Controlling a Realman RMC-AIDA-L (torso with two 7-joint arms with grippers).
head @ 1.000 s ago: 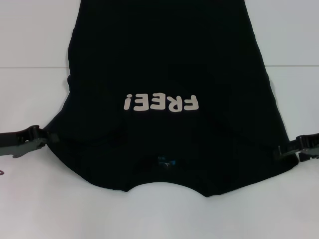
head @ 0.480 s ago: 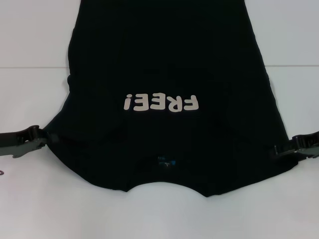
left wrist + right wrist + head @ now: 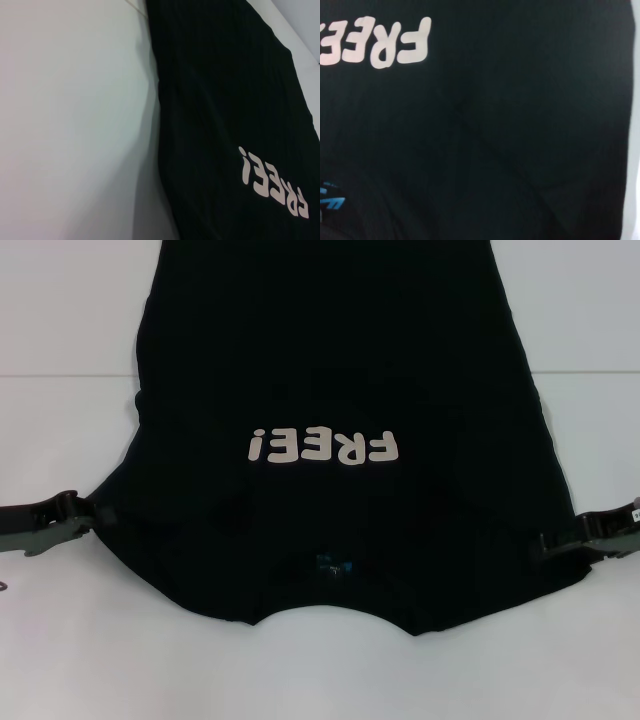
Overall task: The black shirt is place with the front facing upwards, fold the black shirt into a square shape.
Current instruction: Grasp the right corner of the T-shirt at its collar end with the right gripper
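The black shirt (image 3: 340,360) lies flat on the white table (image 3: 60,650), front up, with its collar toward me. Its off-white "FREE!" lettering (image 3: 325,446) crosses the chest, and a small blue neck label (image 3: 330,566) sits inside the collar. My left gripper (image 3: 95,517) is low at the shirt's left shoulder edge. My right gripper (image 3: 548,544) reaches the right shoulder edge. The left wrist view shows the shirt (image 3: 225,75) beside bare table. In the right wrist view the shirt (image 3: 520,150) fills almost everything.
White table surface (image 3: 70,125) lies on both sides of the shirt and in front of the collar. A faint seam (image 3: 60,376) crosses the table behind the arms. The shirt's hem runs out of view at the far side.
My right gripper has slid inward to the left, from the shirt's right edge further over it. The left gripper and the shirt have stayed put.
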